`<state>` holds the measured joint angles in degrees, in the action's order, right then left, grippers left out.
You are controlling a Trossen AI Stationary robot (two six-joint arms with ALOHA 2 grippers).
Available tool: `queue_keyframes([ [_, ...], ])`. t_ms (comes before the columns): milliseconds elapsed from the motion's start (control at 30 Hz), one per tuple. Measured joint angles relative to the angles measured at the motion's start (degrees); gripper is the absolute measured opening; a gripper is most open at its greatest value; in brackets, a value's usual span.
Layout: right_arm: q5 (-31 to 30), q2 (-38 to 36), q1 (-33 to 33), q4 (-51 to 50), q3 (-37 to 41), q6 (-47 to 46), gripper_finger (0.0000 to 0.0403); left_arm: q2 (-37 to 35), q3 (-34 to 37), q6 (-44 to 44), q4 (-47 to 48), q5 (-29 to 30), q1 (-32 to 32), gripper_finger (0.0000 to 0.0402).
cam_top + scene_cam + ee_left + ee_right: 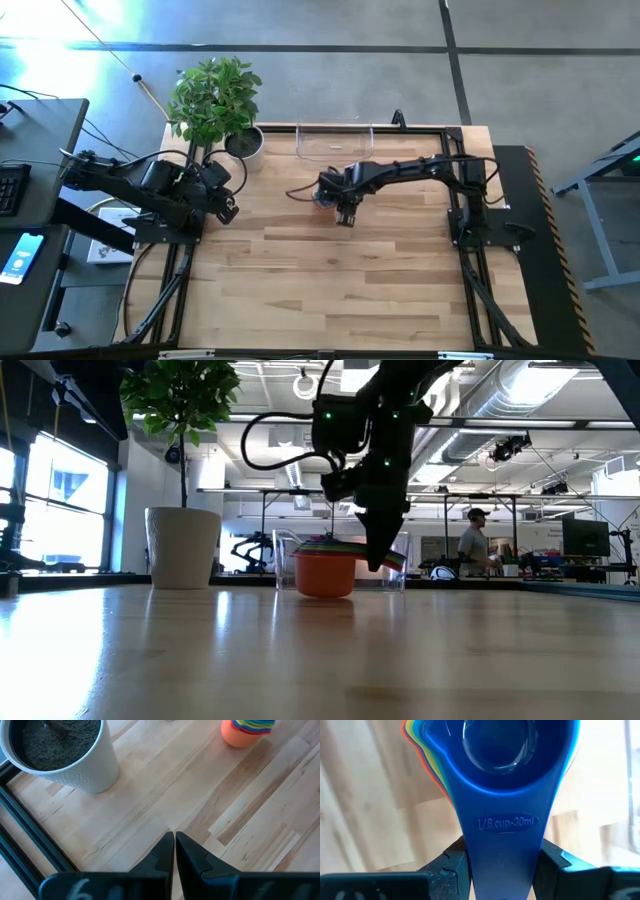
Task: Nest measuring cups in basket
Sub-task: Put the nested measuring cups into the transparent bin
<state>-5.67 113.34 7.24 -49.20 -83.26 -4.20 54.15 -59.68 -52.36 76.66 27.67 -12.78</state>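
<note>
Glossy plastic measuring cups point(495, 770) nested on your pale plank table point(330, 280), near clear basket point(335, 141) | right gripper point(502, 865) clamped blue handle | left gripper point(174, 851) pinched empty beside ribbed pot point(60, 755).

Blue cup point(502, 780) tops a rainbow-edged stack in an orange cup point(323, 574); white zigzag-embossed pot point(75, 767).

Two dark jointed arms, looping black cables, tiny green lights

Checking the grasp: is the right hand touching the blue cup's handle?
Touching. The right wrist view shows both fingers of the right hand pressed against the blue cup's handle.
</note>
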Motion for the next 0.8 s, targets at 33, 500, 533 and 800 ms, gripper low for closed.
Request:
queue_keyframes([
  [33, 0.0, 0.0, 0.44, -0.07, 0.0, 0.2, 0.0131, 0.0, 0.0, 0.0, 0.0, 0.0, 0.0, 0.001],
  [500, -0.09, -0.33, 4.06, -1.43, -5.92, 3.81, 0.0131, 0.02, 0.02, 0.11, 0.0, 0.01, 0.0, 0.001],
  [533, -0.15, -0.33, 4.18, -1.7, -6.77, 4.11, 0.0131, 0.02, 0.02, 0.09, 0.0, 0.01, 0.0, 0.001],
  [800, -2.45, -0.33, 5.99, -6.76, -15.12, 6.92, 0.0131, 0.02, 0.02, 0.1, 0.0, 0.03, -0.01, 0.001],
])
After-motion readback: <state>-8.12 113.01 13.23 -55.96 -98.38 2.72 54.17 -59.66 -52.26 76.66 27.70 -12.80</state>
